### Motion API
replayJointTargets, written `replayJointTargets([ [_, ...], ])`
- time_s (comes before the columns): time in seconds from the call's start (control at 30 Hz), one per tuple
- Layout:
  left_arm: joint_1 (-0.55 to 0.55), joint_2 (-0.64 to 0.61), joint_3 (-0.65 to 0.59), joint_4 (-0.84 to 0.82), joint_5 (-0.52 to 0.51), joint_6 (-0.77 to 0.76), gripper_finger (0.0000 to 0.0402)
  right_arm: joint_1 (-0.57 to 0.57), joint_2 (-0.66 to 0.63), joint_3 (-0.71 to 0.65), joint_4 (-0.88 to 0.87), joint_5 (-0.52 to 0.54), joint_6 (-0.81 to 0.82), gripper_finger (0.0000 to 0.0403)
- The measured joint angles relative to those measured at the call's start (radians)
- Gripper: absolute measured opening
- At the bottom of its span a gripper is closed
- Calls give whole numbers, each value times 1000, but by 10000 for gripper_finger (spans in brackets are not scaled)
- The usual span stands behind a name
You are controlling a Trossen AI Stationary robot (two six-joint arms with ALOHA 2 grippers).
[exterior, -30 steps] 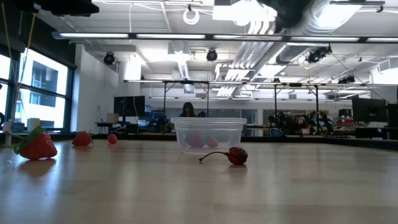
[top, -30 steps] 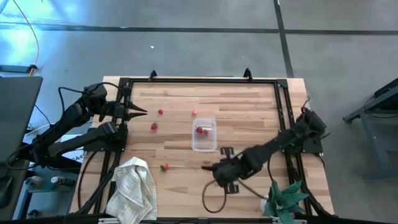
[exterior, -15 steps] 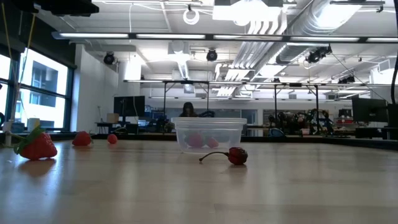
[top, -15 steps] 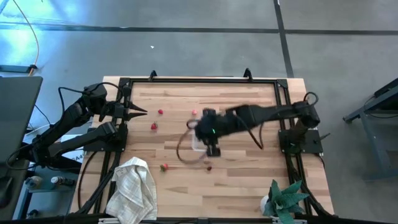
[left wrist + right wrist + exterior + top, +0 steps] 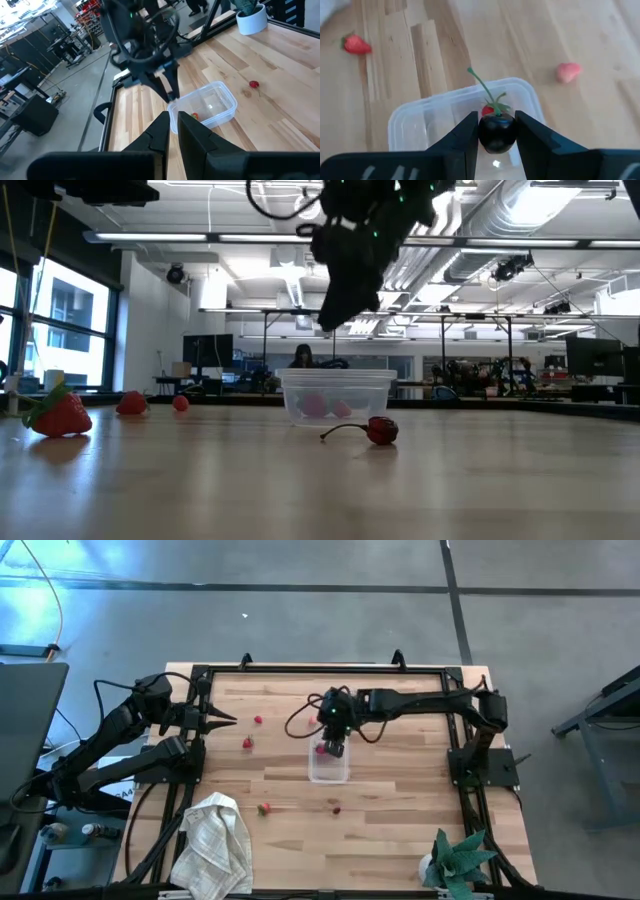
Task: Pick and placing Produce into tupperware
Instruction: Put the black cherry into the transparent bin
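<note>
I have the right gripper clamped on a dark cherry just above the tub, which sits mid-table with a strawberry inside; next I judge I let go over its opening. The left gripper waits closed at the table's left edge. The wood table bears loose berries and a towel, with an open workshop behind.

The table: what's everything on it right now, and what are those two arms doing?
Table: one, light wood.
Tupperware: one, clear, mid-table.
Strawberries: three, red, loose left of the tupperware; another inside it.
Pink piece: one, beside the tupperware.
Red cherry: one, stemmed, on the wood near the tupperware.
Dark cherry: one, in the right gripper.
Towel: one, white, corner nearest the left arm.
Plant: one, teal, opposite corner.
Left gripper: shut, waiting at the left edge.
Right gripper: shut on the dark cherry, over the tupperware.
</note>
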State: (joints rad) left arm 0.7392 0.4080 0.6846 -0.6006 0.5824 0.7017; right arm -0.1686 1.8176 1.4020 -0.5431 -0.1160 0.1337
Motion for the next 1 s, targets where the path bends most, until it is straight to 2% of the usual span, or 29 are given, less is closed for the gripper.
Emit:
replayJointTargets([
  [0.17,0,0,0,0,0,0,28,-11,0,-108,54,-28,97,99],
  [0.3,0,0,0,0,0,0,28,4,0,-150,57,-28,92,99],
  [0.5,0,0,0,0,0,0,28,44,4,-159,73,-31,31,99],
  [0.8,0,0,0,0,0,0,28,52,105,-160,73,-48,-29,99],
  [1.0,0,0,0,0,0,0,28,67,114,-160,70,-67,-71,99],
])
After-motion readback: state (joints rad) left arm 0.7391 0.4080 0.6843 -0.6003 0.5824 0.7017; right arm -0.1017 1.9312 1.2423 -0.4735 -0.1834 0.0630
